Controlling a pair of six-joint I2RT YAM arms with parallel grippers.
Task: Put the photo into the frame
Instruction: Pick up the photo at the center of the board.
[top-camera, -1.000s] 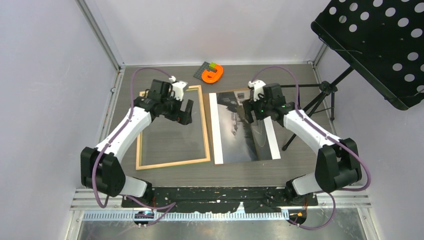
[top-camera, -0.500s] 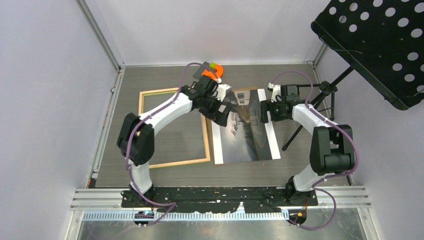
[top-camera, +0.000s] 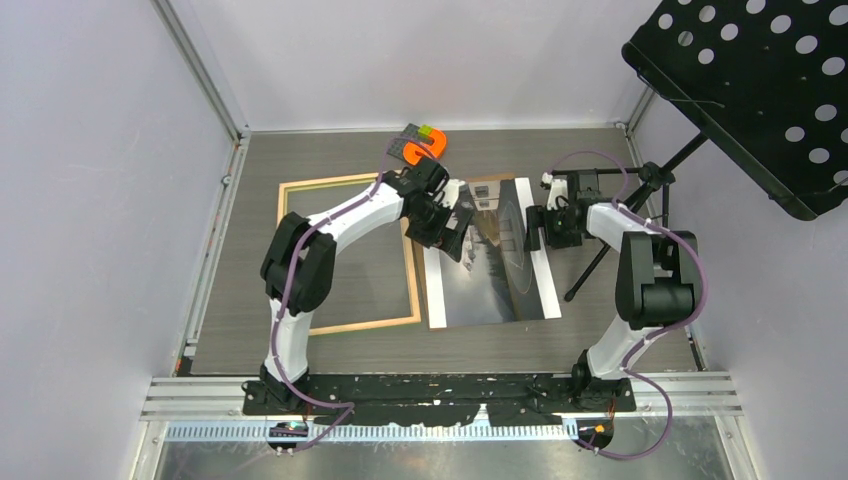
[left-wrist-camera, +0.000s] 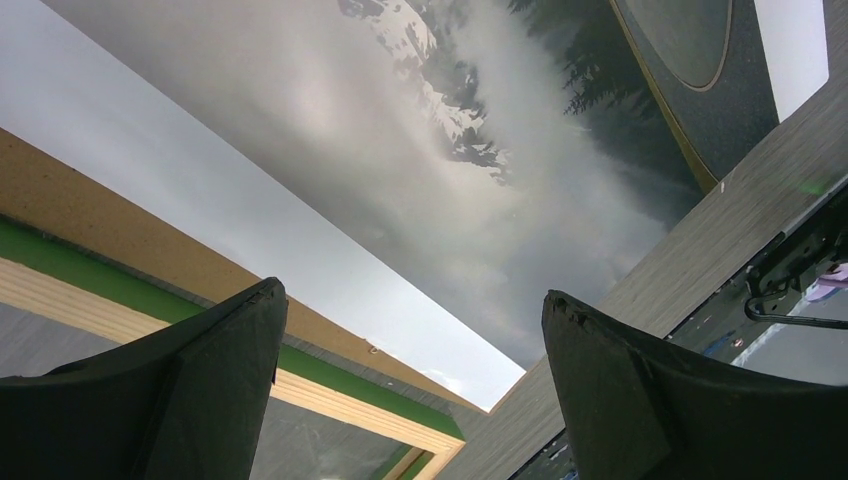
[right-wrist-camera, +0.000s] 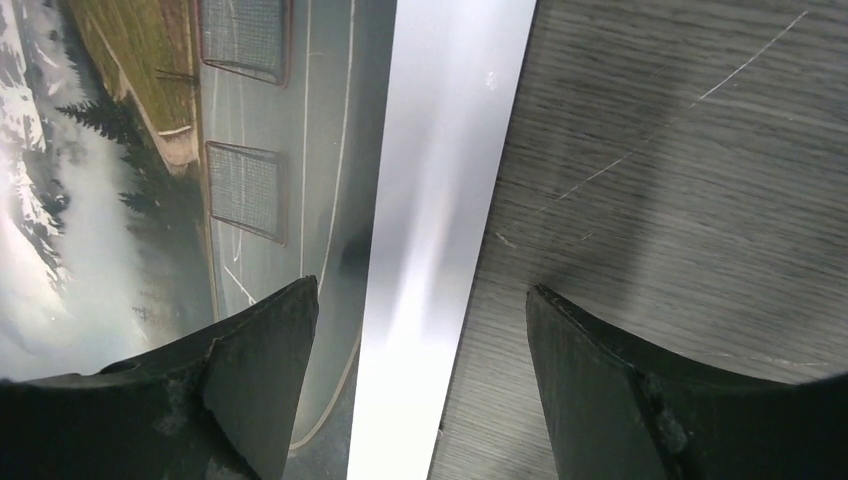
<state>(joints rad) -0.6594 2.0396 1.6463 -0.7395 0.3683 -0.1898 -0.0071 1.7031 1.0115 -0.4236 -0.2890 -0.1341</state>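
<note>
Surface (top-camera: 330, 352): grey wood-grain. Frame (top-camera: 350, 327): flat on the left half, pale face up. Photo (top-camera: 485, 285): flat, image up, just right of the frame. Left pincer (left-wrist-camera: 410, 292): jaws wide over the photo's left white band, arm stretched across the frame. Right pincer (right-wrist-camera: 420, 288): jaws wide over the right band, elbow bent.

Clad in white shells along the left arm (top-camera: 350, 210) and right arm (top-camera: 607, 218), with bulky black joints and bases. Strung with looping purple cables (top-camera: 590, 153). Tipped with matte black, wedge-shaped fingers (left-wrist-camera: 210, 380).
</note>
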